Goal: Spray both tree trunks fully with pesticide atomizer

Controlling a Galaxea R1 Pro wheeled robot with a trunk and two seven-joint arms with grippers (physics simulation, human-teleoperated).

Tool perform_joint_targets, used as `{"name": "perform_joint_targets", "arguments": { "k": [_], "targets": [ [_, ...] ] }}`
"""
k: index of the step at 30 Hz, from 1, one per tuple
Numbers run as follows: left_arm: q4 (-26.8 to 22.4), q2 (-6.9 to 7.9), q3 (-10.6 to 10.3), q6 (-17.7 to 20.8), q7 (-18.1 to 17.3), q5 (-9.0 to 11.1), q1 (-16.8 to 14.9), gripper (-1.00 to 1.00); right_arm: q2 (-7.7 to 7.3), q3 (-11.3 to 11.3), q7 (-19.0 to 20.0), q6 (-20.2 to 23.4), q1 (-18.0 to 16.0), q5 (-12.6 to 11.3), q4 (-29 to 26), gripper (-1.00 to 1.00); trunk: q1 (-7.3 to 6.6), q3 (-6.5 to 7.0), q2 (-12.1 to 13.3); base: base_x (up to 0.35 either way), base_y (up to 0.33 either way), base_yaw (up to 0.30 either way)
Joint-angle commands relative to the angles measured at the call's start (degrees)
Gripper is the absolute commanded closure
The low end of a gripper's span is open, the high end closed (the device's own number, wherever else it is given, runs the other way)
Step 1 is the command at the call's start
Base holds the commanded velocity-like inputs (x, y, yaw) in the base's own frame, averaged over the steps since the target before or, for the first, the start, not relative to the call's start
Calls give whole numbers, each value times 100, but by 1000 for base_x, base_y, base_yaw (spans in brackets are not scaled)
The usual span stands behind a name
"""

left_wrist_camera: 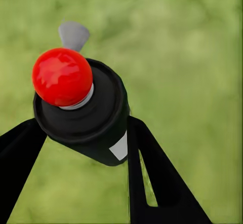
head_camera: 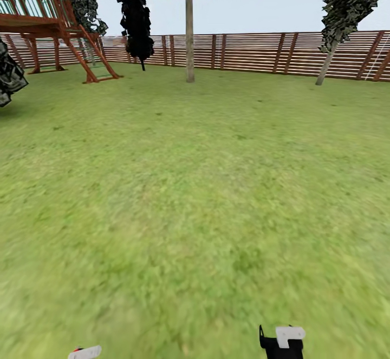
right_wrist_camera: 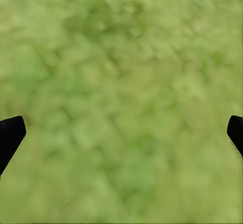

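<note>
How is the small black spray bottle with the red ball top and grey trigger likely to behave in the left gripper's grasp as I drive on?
The black spray bottle looks like rigid plastic, so it should not flex between the left gripper's black fingers. Its round, smooth body may twist or slip if jolted. It sits tilted, so it could probably rock further.

- Two trees with bare grey trunks stood by the fence: one upright, one leaning.
- One narrow black tree.
- One wooden playhouse.
- One fence.
- One atomizer, between the left gripper's two fingers.
</note>
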Motion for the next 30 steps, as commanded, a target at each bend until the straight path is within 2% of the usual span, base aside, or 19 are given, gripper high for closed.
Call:
{"name": "perform_joint_targets", "arguments": {
  "k": [1, 30],
  "targets": [
    [6, 0, 2, -19, -1, 25, -3, 100, 1, -43, -20, -16, -4, 61, 6, -100, 3, -4, -2, 339, 0, 0],
    [6, -1, 2, -16, -1, 31, -3, 100, 1, -43, -20, -16, -4, 61, 6, -100, 3, -4, -2, 340, 0, 0]
  ]
}}
